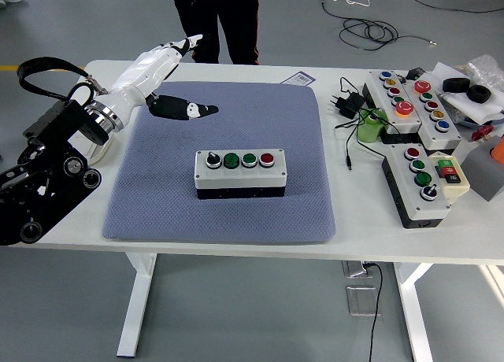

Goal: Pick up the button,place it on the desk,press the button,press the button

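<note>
The left robot hand (169,71) hovers open, far-left of the grey four-button box (240,173); pressing comes next, needing a descent.

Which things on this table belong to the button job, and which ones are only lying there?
Part of the job:
- button box with four buttons, on the blue mat
- left hand, open, raised over the mat's far left corner

Only lying there:
- three button boxes and a small switch box at the right
- plug and cable
- green roll
- black rings

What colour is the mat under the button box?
Blue-grey, with a fine dotted texture; the mat shows in the head view.
</note>
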{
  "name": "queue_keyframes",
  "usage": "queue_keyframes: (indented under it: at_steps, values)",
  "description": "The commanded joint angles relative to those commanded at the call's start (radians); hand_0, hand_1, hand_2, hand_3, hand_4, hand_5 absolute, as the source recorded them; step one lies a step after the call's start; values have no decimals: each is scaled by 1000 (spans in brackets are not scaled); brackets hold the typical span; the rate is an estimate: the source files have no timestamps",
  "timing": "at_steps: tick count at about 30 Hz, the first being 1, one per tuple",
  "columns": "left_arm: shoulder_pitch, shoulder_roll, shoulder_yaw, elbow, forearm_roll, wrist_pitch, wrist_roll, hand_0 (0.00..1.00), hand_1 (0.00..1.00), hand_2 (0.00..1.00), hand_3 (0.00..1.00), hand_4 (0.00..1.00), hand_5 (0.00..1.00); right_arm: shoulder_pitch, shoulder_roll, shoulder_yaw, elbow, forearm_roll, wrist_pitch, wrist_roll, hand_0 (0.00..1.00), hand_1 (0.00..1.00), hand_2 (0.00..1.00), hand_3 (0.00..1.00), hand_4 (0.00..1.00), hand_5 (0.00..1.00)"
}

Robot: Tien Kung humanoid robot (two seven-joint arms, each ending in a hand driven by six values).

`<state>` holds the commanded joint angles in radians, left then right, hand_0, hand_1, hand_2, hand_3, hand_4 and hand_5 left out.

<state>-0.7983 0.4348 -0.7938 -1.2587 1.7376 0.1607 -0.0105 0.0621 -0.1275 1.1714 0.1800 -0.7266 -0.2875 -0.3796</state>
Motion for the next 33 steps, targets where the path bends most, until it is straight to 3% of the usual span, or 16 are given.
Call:
queue_keyframes:
  at_steps: [1, 4, 5, 6, 9, 12, 16, 17, 22, 23, 33]
  values:
    - [-1, 8, 3, -28, 20, -20, 25, 207, 158, 189, 845, 632, 29, 0, 0, 0, 0, 1, 0, 0, 643, 507, 548, 591, 246, 358]
    - [-9, 30, 20, -125, 62, -141, 141, 207, 158, 189, 845, 632, 29, -2, 0, 0, 0, 1, 0, -2, 643, 507, 548, 591, 246, 358]
    - [-9, 29, 23, -148, 45, -179, 177, 79, 56, 104, 828, 534, 17, -2, 0, -1, 0, 1, 0, -2, 643, 507, 548, 591, 246, 358]
    - [-9, 28, 26, -164, 32, -224, 223, 79, 56, 104, 828, 534, 17, -3, 1, -1, 0, 1, -1, -3, 643, 507, 548, 591, 246, 358]
    - [-7, 22, 39, -187, -28, -344, 331, 79, 56, 104, 828, 534, 17, -3, 1, -3, 0, 3, -1, -3, 643, 507, 548, 591, 246, 358]
    - [-9, 18, 49, -187, -59, -397, 373, 2, 2, 34, 861, 486, 2, -3, 1, -2, 0, 3, -1, -3, 642, 507, 548, 591, 246, 358]
    - [-19, 3, 73, -161, -110, -400, 409, 2, 2, 34, 861, 486, 2, -4, 1, -2, 0, 4, 0, -2, 642, 507, 548, 591, 246, 358]
    - [-21, -1, 77, -156, -120, -395, 412, 2, 2, 4, 866, 424, 2, -4, 1, -2, 0, 4, 0, -2, 642, 507, 548, 591, 245, 358]
    - [-40, -22, 99, -135, -147, -375, 421, 2, 2, 4, 866, 424, 2, -6, 2, -7, 0, 8, 0, -2, 642, 507, 548, 591, 245, 358]
    - [-43, -26, 104, -134, -151, -375, 421, 2, 2, 2, 869, 384, 2, -6, 2, -7, 0, 9, 0, -2, 642, 507, 548, 591, 245, 358]
    - [-63, -45, 146, -163, -194, -390, 416, 2, 2, 2, 868, 361, 2, -11, 2, -10, 0, 10, -1, -4, 643, 507, 548, 591, 245, 358]
